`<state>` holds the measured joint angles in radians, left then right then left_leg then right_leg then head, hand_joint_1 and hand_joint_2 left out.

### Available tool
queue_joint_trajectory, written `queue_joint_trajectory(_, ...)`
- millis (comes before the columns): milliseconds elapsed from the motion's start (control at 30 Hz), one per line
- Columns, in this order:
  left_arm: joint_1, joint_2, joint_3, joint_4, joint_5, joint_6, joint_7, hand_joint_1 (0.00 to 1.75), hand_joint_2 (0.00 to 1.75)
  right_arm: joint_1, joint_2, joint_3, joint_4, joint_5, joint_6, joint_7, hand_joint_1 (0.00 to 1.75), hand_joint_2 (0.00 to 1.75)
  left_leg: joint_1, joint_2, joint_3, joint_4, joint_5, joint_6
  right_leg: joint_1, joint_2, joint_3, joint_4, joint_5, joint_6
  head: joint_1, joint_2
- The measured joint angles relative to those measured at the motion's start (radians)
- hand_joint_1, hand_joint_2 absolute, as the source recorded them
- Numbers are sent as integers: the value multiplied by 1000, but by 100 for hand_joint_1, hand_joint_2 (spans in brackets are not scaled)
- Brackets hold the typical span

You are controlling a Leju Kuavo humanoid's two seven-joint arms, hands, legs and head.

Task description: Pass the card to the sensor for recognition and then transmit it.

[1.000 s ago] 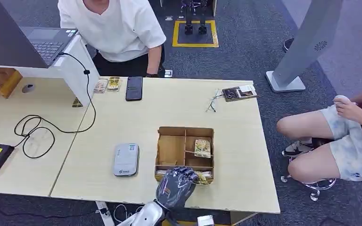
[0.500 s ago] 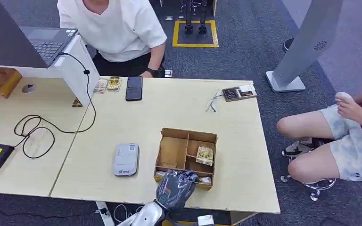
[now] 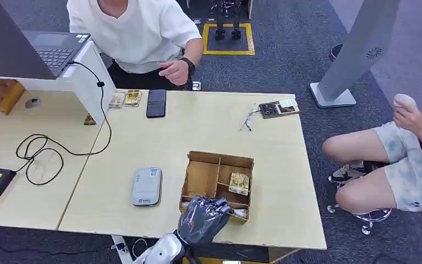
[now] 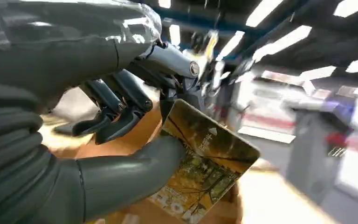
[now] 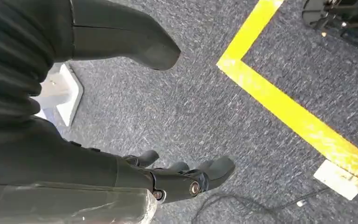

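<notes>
Left hand (image 4: 121,121) pinching card (image 4: 205,163) — right hand (image 5: 135,140) empty, fingers apart

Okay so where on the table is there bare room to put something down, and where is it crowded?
Bare: the middle of the table between the phone and the wooden box, and the strip right of the box. Also between the grey sensor and the cable. Crowded: the near edge, where the left hand holds a card over the box, and the far-edge clutter.
</notes>
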<state>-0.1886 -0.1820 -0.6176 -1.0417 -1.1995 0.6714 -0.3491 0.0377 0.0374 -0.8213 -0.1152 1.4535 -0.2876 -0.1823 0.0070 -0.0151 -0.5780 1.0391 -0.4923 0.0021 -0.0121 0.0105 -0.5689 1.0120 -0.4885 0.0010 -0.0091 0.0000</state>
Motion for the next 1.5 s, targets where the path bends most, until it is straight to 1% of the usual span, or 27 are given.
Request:
queue_joint_trajectory(67,28,-43,88,-51,47,0,-96,175,175,-1,0,0,4,-12,-12,5,0,175,0,0,0,0,0,0,0,0,0,0,0,0,1,0)
queue_joint_trajectory(100,40,-47,136,-78,82,0,-141,175,175,0,0,-1,5,-15,-17,7,0,175,0,1,1,0,0,0,0,1,0,0,0,0,3,0)
queue_joint_trajectory(133,53,-56,176,-103,122,0,-173,175,175,-1,1,-1,5,-23,-21,11,0,175,-1,1,1,0,0,0,0,2,0,0,0,0,3,0)
queue_joint_trajectory(167,64,-61,209,-128,157,0,-184,175,175,0,2,-2,6,-29,-25,13,0,175,0,2,1,0,0,0,0,2,0,0,0,0,0,0)
queue_joint_trajectory(233,76,-66,250,-169,187,0,-178,175,175,0,5,-3,10,-29,-27,18,0,175,0,1,1,0,0,0,0,1,0,0,0,0,1,0)
queue_joint_trajectory(400,76,-69,317,-212,228,0,-179,175,175,-3,8,-3,10,-16,-27,16,0,175,0,1,2,0,0,0,0,1,0,0,0,0,0,0)
queue_joint_trajectory(533,54,-75,367,-212,251,0,-164,175,175,-4,8,3,10,7,-27,13,0,175,0,1,2,0,0,0,0,1,0,0,0,0,0,0)
queue_joint_trajectory(633,40,-80,384,-212,255,0,-156,175,175,-4,8,8,10,12,-27,6,0,175,0,1,2,0,0,0,0,1,0,0,0,0,0,0)
queue_joint_trajectory(700,21,-82,393,-210,247,0,-116,175,175,-5,8,16,10,21,-27,4,0,175,0,1,1,0,0,0,0,1,0,0,0,0,0,0)
queue_joint_trajectory(767,-23,-86,407,-194,229,0,-59,175,175,-9,8,25,10,30,-27,1,0,175,0,0,1,0,0,0,0,0,0,0,0,0,1,0)
queue_joint_trajectory(900,-112,-93,434,-145,190,0,26,175,175,-16,8,27,10,29,-24,7,0,175,0,1,1,0,1,0,0,1,0,0,2,0,1,0)
queue_joint_trajectory(1033,-182,-92,466,-87,182,0,75,175,175,-19,10,33,10,32,-23,18,0,175,0,1,1,0,1,0,0,0,0,0,2,0,1,0)
queue_joint_trajectory(1133,-218,-93,489,-52,177,0,77,175,175,-21,11,39,9,32,-23,18,0,175,0,1,1,0,1,0,0,1,0,0,2,0,1,0)
queue_joint_trajectory(1267,-236,-93,502,-33,176,0,78,175,175,-21,13,43,9,32,-23,18,0,175,0,1,1,0,1,0,0,1,0,0,2,0,1,0)
queue_joint_trajectory(1467,-268,-95,521,7,189,0,102,175,175,-23,18,43,8,13,-22,28,0,175,0,1,1,0,1,0,0,1,0,0,2,0,1,0)
queue_joint_trajectory(1500,-272,-96,522,14,195,0,102,171,175,-23,19,43,8,9,-21,29,0,175,0,1,1,0,1,0,0,1,0,0,2,0,1,0)
